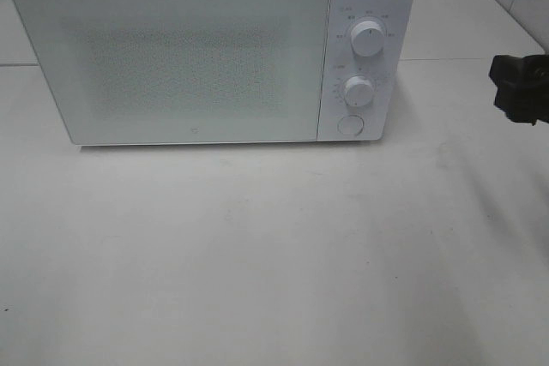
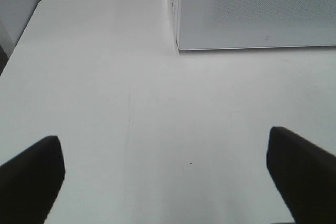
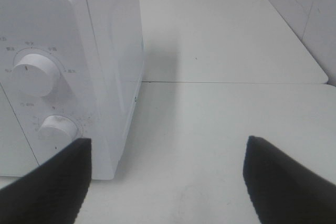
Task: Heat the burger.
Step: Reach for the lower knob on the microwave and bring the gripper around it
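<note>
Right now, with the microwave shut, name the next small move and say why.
Probably ease the right tool toward the lower knob: the microwave door is shut, no burger is in view, and this open, empty tool already faces the control panel.

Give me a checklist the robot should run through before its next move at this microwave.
1. The microwave door is shut: ok.
2. The burger is located: cannot tell; none in view, door hides the inside.
3. The left gripper is open, empty: ok.
4. The right gripper is open, empty: ok.
5. The table before the door is free: ok.
6. The lower knob setting: cannot tell, marks too small.
</note>
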`<action>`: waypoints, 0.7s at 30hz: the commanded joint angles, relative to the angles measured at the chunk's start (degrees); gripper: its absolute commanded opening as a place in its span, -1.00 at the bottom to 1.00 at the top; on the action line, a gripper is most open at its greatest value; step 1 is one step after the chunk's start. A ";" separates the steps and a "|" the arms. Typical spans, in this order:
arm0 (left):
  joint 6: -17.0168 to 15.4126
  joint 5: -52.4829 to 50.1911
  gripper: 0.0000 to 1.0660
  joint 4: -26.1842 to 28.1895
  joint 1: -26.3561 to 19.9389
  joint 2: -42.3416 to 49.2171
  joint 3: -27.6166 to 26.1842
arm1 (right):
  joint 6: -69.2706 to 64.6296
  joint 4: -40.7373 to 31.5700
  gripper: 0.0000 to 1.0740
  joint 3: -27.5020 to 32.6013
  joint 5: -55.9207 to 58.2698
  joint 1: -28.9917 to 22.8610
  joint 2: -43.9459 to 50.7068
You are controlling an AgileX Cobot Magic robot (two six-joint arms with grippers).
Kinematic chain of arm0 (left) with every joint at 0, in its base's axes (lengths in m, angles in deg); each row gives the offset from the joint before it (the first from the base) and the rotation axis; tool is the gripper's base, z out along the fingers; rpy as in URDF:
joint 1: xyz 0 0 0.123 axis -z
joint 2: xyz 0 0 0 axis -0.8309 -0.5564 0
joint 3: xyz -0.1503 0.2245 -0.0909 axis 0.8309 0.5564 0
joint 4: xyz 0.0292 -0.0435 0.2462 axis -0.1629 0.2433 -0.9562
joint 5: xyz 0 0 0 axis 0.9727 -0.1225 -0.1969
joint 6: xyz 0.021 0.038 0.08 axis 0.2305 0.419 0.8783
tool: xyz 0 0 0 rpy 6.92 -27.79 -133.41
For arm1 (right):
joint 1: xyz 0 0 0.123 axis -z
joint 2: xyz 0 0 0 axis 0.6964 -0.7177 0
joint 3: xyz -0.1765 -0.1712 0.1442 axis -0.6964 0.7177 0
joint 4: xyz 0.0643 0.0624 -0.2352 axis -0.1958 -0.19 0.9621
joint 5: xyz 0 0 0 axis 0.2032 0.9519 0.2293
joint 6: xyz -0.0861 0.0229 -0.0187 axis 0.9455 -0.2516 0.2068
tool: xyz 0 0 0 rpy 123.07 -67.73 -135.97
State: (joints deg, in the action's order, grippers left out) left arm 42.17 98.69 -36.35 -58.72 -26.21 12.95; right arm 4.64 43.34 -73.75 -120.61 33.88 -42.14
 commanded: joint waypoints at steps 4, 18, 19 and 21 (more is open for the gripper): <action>-0.06 -0.57 0.89 0.11 -0.29 0.80 0.11 | 10.08 -11.86 0.42 1.32 -12.66 -7.73 -4.93; -0.06 -0.57 0.89 0.11 -0.29 0.80 0.11 | 9.45 -23.43 0.42 0.92 -41.08 -22.17 -22.17; -0.06 -0.57 0.89 0.11 -0.29 0.80 0.11 | 8.31 -25.50 0.42 0.40 -43.09 -23.95 -24.35; -0.06 -0.57 0.89 0.11 -0.29 0.80 0.11 | 7.85 -26.53 0.42 0.23 -43.83 -24.64 -25.10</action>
State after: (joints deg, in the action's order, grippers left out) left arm 42.17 98.69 -36.35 -58.72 -26.21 12.95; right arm 13.18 17.33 -73.12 -155.16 9.36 -67.24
